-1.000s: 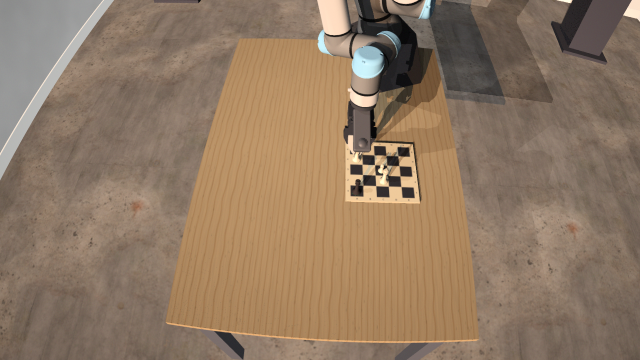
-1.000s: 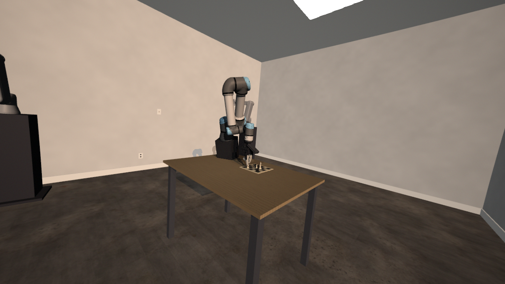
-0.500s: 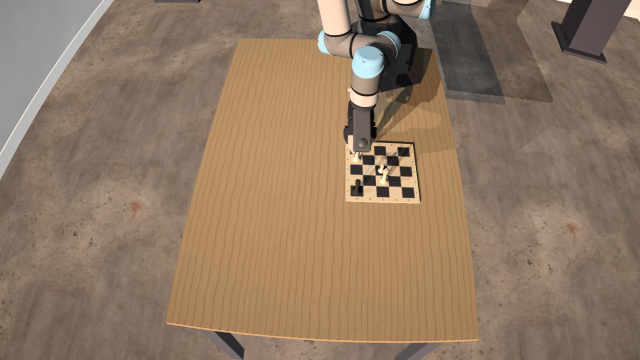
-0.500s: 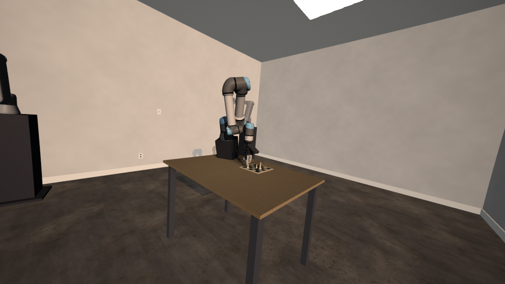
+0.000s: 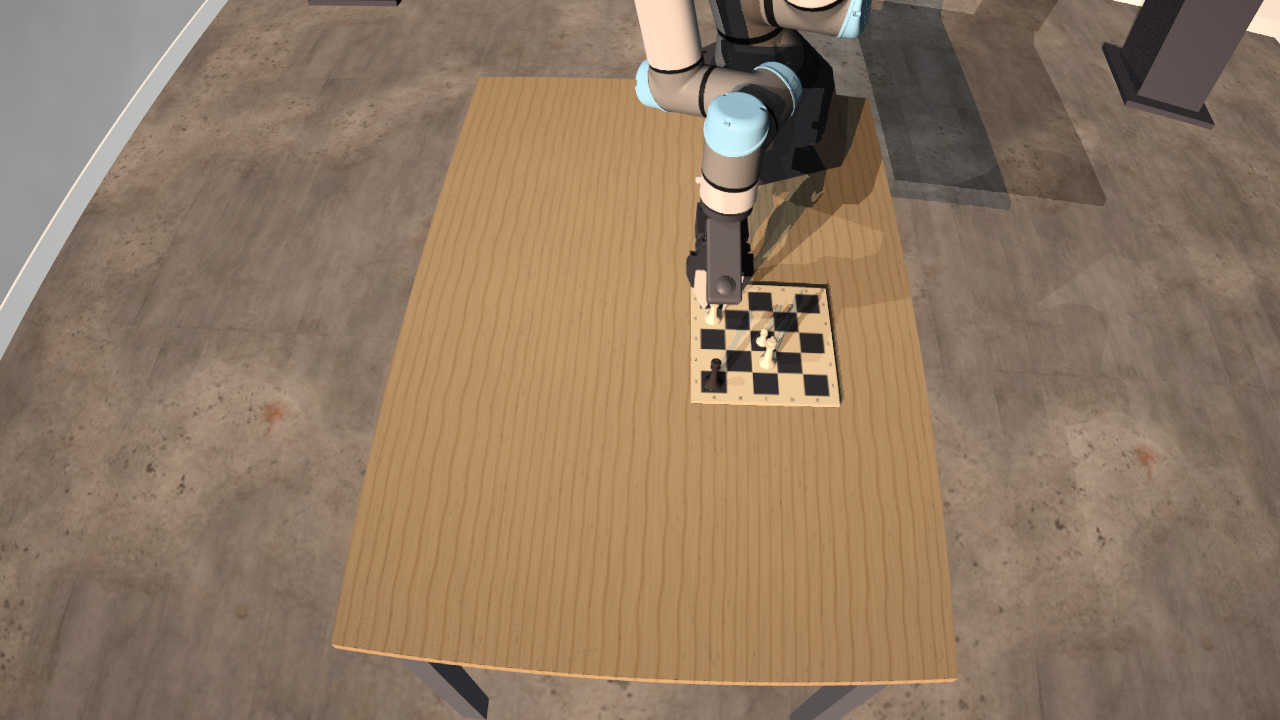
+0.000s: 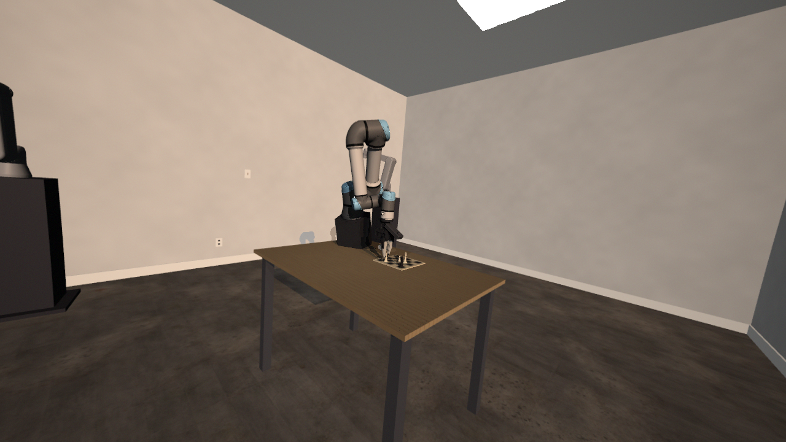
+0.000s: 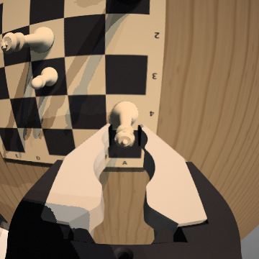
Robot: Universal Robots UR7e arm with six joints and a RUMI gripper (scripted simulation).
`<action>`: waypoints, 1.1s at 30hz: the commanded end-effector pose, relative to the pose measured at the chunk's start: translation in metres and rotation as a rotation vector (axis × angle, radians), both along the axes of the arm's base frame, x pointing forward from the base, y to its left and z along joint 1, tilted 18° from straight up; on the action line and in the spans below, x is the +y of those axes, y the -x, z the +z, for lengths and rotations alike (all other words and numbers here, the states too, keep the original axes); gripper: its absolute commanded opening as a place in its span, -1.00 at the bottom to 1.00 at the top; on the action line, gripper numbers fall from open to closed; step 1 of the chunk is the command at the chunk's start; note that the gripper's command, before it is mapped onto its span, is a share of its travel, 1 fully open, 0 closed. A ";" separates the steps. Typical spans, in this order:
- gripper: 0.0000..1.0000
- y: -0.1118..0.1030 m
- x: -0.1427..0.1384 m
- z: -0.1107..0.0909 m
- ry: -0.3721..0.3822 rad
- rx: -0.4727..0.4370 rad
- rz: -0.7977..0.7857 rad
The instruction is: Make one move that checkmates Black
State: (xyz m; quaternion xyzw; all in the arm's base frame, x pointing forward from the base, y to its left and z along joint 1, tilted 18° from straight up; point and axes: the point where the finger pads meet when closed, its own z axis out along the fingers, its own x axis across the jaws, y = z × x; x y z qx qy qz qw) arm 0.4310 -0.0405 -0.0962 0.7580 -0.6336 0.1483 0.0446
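The small chessboard (image 5: 765,348) lies on the right part of the wooden table. My gripper (image 7: 124,126) reaches down over the board's far left corner. Its fingers are slightly parted around the head of a white piece (image 7: 124,120) that stands upright on A4, with thin gaps on both sides. The piece also shows in the overhead view (image 5: 712,315). A white king (image 7: 26,39) and a white pawn (image 7: 44,78) stand further in on the board. A black piece (image 5: 713,374) stands in the near left corner.
The board sits near the table's right edge, close to the robot base (image 6: 351,231). The arm (image 5: 729,179) leans over the board's far side. The rest of the table (image 5: 572,447) holds nothing else.
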 end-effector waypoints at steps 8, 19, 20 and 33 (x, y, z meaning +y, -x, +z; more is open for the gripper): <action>-0.51 0.000 0.000 0.000 0.000 -0.001 0.000; -0.51 0.000 0.000 0.001 0.000 -0.001 0.000; -0.51 0.000 0.000 0.001 0.000 -0.001 0.000; -0.51 0.003 0.005 0.021 0.000 -0.001 0.000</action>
